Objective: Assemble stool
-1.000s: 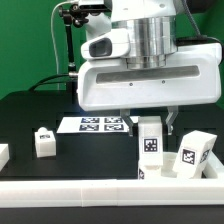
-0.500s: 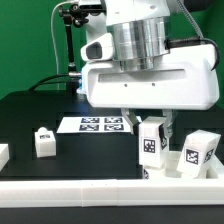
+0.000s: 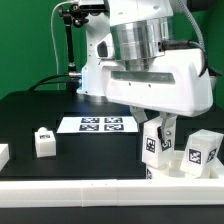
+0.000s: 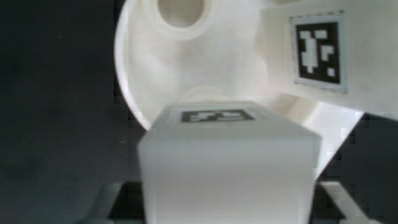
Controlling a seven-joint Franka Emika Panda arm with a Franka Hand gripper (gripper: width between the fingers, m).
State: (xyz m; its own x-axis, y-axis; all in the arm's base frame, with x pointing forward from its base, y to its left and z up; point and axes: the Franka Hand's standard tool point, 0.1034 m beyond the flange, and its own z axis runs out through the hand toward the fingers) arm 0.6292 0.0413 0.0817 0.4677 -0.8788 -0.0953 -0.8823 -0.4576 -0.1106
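Note:
My gripper (image 3: 156,133) is shut on a white stool leg (image 3: 153,142) with a square tag on its face, and holds it roughly upright just above the table at the exterior view's right. In the wrist view the held leg (image 4: 231,160) fills the space between my fingers (image 4: 125,198), and its tagged end points at the round white seat (image 4: 187,70), which has a hole (image 4: 182,12) in it. A second tagged leg (image 3: 203,152) stands in the seat (image 3: 168,170) and also shows in the wrist view (image 4: 320,50). A third leg (image 3: 42,141) stands to the left.
The marker board (image 3: 100,124) lies flat at mid table. A long white rail (image 3: 90,190) runs along the front edge. Another white piece (image 3: 2,153) sits at the far left edge. A black stand (image 3: 68,45) rises behind the table.
The wrist has turned, but the held leg still stands roughly upright, and it has shifted slightly toward the exterior view's right. The seat and the second leg have also shifted slightly to the right; the other parts have not moved.

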